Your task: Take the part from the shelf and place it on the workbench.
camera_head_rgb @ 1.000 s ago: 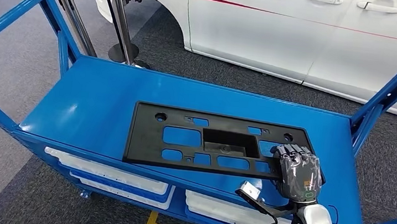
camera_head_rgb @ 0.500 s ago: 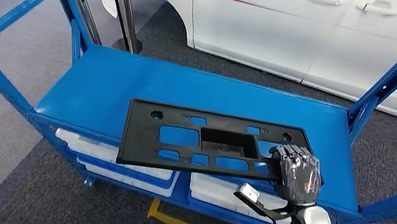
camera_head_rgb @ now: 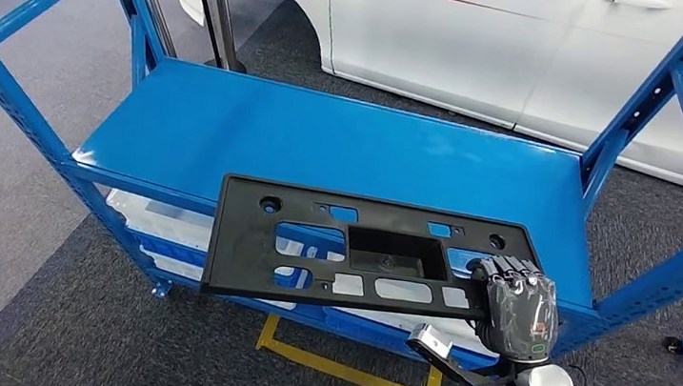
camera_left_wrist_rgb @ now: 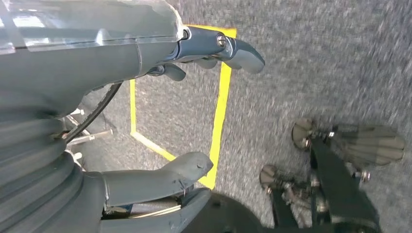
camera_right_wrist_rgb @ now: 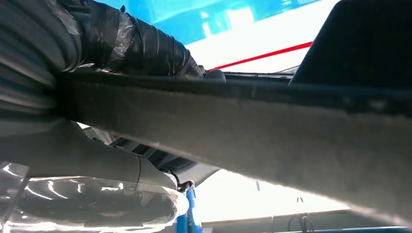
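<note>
The part is a long flat black plastic panel with several cut-outs. In the head view my right hand grips its right end, and the panel hangs level, half over the front edge of the blue shelf and half over the floor. The right wrist view shows the panel's edge close up, clamped between my taped fingers and thumb. My left hand hangs over the grey carpet with its fingers apart and holds nothing.
Blue shelf uprights stand at both sides. White trays lie on the lower shelf. A white car stands behind the shelf. Yellow tape marks the carpet below. A black wheeled base sits on the floor near my left hand.
The camera has drawn back and the shelf has shifted up and away. The panel, held in my right hand, has come off the shelf surface toward me, past its front edge.
</note>
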